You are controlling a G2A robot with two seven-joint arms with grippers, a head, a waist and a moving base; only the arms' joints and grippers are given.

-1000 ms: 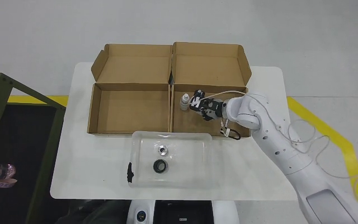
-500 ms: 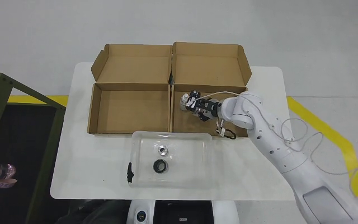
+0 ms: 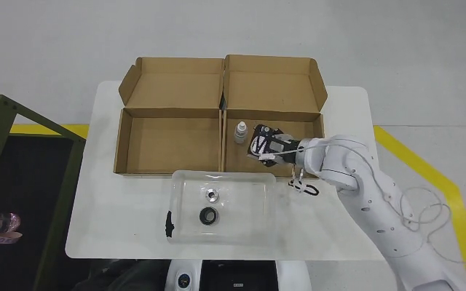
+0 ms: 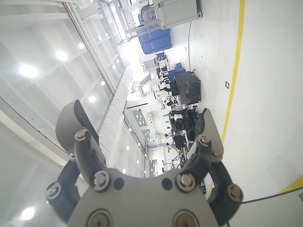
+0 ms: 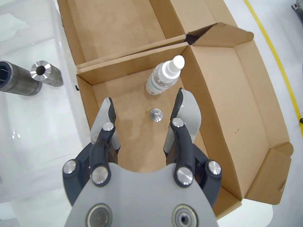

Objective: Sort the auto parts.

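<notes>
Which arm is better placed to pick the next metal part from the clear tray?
Right. The right hand, open, hangs over the cardboard box with the bottle, next to the clear tray holding two metal parts. The left hand, also open, points into the room, away from the table.

Site type: large industrial hall, a factory floor or robotics lab.
Evidence:
- high white ceiling, rows of round lights (image 4: 28,70)
- smooth pale floor (image 3: 218,29) marked with yellow line (image 4: 239,48)
- metal-framed enclosure (image 4: 165,3) with grey panels
- blue cabinets (image 4: 155,41) beside it
- benches loaded with equipment (image 4: 180,119) at far end of hall
- white table (image 3: 342,102) carrying machined steel sleeves (image 5: 45,73) in clear bin (image 5: 28,131)
</notes>
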